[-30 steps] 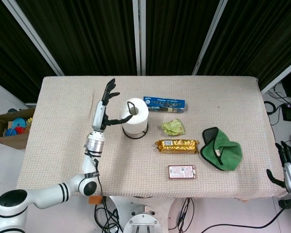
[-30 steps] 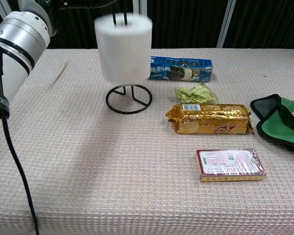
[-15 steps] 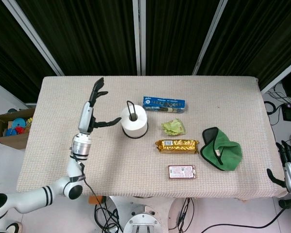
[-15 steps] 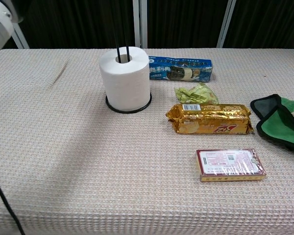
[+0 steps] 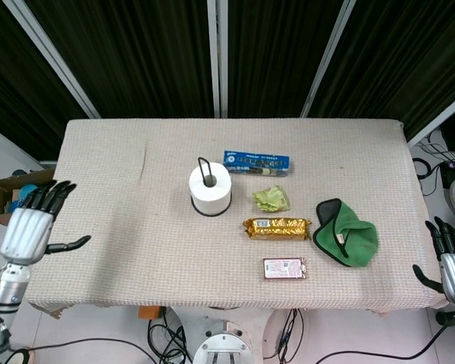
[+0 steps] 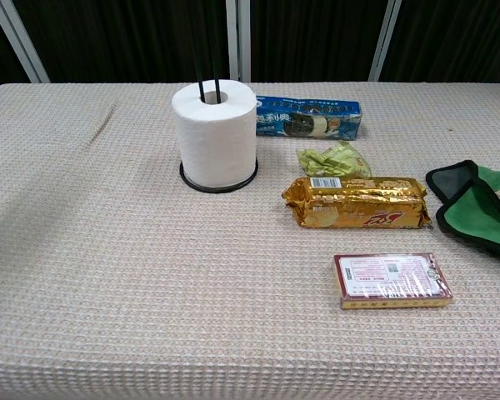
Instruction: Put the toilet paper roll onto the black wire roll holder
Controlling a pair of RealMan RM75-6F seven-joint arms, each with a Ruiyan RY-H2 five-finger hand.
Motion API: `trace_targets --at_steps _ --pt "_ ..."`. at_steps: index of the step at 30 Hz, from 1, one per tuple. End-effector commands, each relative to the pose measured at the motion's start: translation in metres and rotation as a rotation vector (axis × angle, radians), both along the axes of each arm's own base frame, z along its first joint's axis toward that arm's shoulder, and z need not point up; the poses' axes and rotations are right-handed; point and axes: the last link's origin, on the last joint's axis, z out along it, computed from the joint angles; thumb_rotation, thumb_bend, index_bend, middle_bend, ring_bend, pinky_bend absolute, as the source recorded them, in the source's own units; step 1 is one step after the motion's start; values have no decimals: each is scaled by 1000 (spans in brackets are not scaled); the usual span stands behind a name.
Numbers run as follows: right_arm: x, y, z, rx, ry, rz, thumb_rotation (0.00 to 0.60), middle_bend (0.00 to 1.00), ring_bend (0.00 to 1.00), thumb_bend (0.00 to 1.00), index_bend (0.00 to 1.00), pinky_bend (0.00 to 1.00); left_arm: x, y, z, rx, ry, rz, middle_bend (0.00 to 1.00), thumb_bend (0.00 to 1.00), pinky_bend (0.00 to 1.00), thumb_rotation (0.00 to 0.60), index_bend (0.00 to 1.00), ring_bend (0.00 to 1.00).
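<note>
The white toilet paper roll [image 5: 210, 190] [image 6: 216, 136] stands upright on the black wire roll holder [image 5: 203, 167] [image 6: 202, 84], whose post rises through the roll's core and whose ring base [image 6: 218, 185] shows around its bottom. My left hand [image 5: 32, 228] is off the table's left edge, fingers spread and holding nothing. Beyond the table's right front corner, my right hand [image 5: 451, 264] is also open and empty. Neither hand appears in the chest view.
A blue biscuit pack [image 5: 256, 162] [image 6: 308, 117] lies behind and right of the roll. A crumpled green wrapper [image 5: 271, 199], a gold snack pack [image 5: 277, 227], a red flat pack [image 5: 284, 268] and a green cloth [image 5: 346, 231] lie to the right. A cardboard box [image 5: 7, 199] sits left of the table.
The roll dropped down the holder's post and now rests on the base. My left hand let go, drew back from beside the roll, and moved off the table's left edge.
</note>
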Motion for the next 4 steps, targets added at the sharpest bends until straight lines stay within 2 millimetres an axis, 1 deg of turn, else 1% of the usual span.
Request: trace_targets --at_steps 1,4 --pt "6 -4 -6 11 9 11 600 0 0 192 0 0 -27 -53 11 -14 54 105 107 47 209 23 110 83" --pt "9 -5 -8 13 15 11 600 0 0 198 0 0 -32 -56 9 -11 43 102 104 56 209 27 112 83"
